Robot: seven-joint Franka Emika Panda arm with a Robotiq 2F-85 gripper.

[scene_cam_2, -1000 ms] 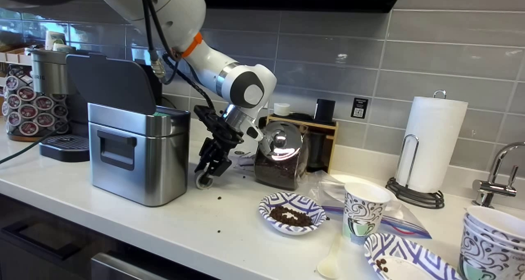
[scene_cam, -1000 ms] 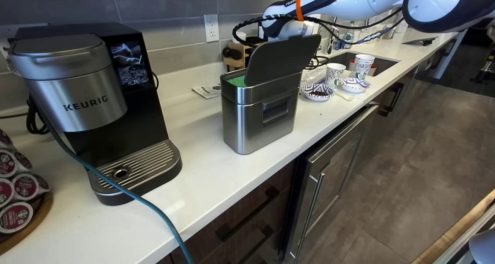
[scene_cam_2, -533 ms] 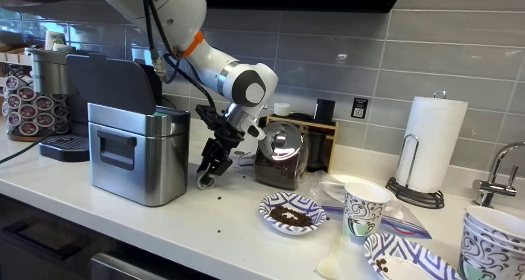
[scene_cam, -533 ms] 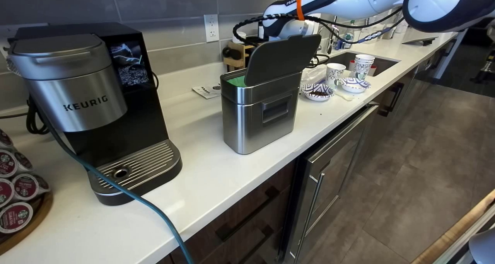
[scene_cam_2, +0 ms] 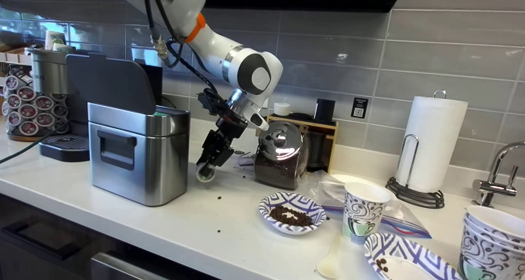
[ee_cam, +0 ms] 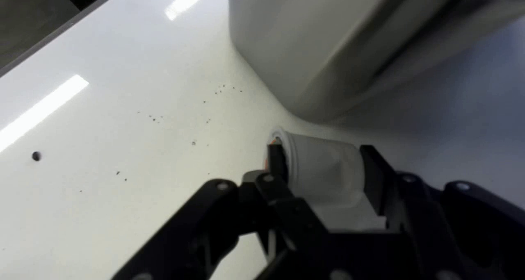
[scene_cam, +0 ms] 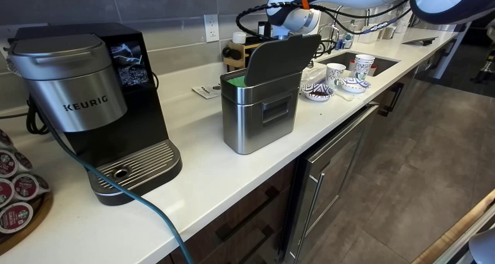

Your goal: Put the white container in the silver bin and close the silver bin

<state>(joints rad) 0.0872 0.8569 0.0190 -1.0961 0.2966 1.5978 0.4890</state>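
Note:
The silver bin point(scene_cam: 261, 121) stands on the counter with its dark grey lid point(scene_cam: 282, 59) raised and green lining showing at the rim; it is also in an exterior view point(scene_cam_2: 139, 161) and the wrist view point(ee_cam: 303, 38). The white container point(ee_cam: 324, 161) is a small cup with a rolled rim, lying sideways between the fingers. My gripper point(ee_cam: 326, 163) is shut on it, one finger point(ee_cam: 277, 157) at its open end and the other at its base. In an exterior view my gripper point(scene_cam_2: 206, 166) holds the container point(scene_cam_2: 206, 176) low beside the bin, slightly above the counter. The lid hides my gripper in an exterior view.
A Keurig machine point(scene_cam: 89, 101) stands on the bin's far side from my gripper. A glass jar point(scene_cam_2: 279, 161) and wooden shelf point(scene_cam_2: 332, 140) are behind the gripper. A patterned bowl point(scene_cam_2: 292, 214) with dark beans, a paper cup point(scene_cam_2: 363, 212) and a spoon point(scene_cam_2: 330, 261) are nearby.
My gripper has risen a little with the white container in it, and the arm has lifted. The bin and its raised lid have not moved.

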